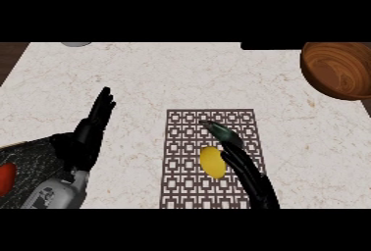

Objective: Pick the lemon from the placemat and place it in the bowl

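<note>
While oval lemon lies on patterned placemat, right hand alongside.

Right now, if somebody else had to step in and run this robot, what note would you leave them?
Left hand: open, fingers up, resting at the view's left.
Right hand: open, fingers straight, right beside the yellow oval lemon; contact unclear, no grasp.
The lemon lies on the brown patterned placemat.
The round wooden bowl sits at the far right, holding nothing visible.
Done: the reach.
Left: grasp, carry, place in the bowl.
</note>
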You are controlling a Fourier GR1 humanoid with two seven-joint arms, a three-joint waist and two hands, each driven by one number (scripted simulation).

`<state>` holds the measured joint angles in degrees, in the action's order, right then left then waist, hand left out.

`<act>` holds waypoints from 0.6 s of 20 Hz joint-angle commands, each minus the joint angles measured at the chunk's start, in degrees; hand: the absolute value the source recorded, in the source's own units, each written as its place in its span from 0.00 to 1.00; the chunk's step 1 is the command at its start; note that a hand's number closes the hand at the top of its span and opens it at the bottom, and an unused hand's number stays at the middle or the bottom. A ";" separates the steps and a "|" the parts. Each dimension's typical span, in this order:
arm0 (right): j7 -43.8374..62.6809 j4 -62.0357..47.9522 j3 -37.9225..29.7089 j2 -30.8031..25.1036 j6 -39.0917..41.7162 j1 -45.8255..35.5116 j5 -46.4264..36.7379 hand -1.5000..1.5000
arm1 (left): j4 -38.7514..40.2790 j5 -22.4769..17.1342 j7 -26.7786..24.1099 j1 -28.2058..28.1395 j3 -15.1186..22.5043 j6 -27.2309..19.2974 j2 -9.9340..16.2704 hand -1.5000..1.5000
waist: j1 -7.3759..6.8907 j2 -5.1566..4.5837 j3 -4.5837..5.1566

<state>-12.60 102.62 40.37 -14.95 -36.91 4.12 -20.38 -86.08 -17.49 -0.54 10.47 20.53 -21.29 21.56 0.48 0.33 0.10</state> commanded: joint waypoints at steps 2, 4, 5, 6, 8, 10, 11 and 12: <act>20.17 11.76 -0.93 -4.49 2.61 0.62 -12.67 0.00 | 1.68 1.38 -1.89 -0.41 -0.02 -0.19 -2.02 0.50 | 0.53 -0.08 0.11; 28.13 11.55 0.52 -0.52 4.87 -1.05 -18.67 0.00 | -2.29 2.94 1.84 -1.01 1.49 -1.66 -2.14 0.50 | -0.16 -0.07 0.03; 32.52 15.96 0.22 -1.49 8.77 -1.33 -18.37 0.00 | 2.76 1.55 0.44 3.17 -1.38 0.20 -2.24 0.50 | 0.51 -0.18 0.09; 34.05 17.12 1.90 -1.84 10.21 0.04 -21.19 0.00 | 0.47 1.43 -0.76 -0.60 -0.86 1.33 -1.72 0.50 | 0.01 -0.12 0.03; 39.93 15.95 1.04 0.18 15.40 -2.66 -19.78 0.00 | -1.69 1.33 2.42 0.02 -1.05 1.35 -0.85 0.50 | -0.39 -0.17 0.00; 45.71 14.38 -0.77 2.12 20.54 -7.64 -19.43 0.00 | 2.41 1.51 -2.55 -0.22 -1.78 3.69 -1.36 0.50 | -0.54 -0.37 0.04; 50.43 16.45 0.28 2.19 22.95 -7.32 -21.34 0.00 | 0.72 2.37 -0.11 0.06 -0.45 0.70 -3.47 0.50 | -0.39 -0.22 0.05; 51.46 12.72 -0.68 4.18 24.27 -10.11 -20.75 0.00 | 1.14 1.43 2.12 2.74 -2.16 2.55 -1.73 0.50 | -0.59 -0.35 0.00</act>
<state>28.79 116.55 40.21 -13.56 -19.59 -1.66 -39.25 -85.47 -15.84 0.11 11.38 19.41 -19.86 19.72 0.14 0.10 0.13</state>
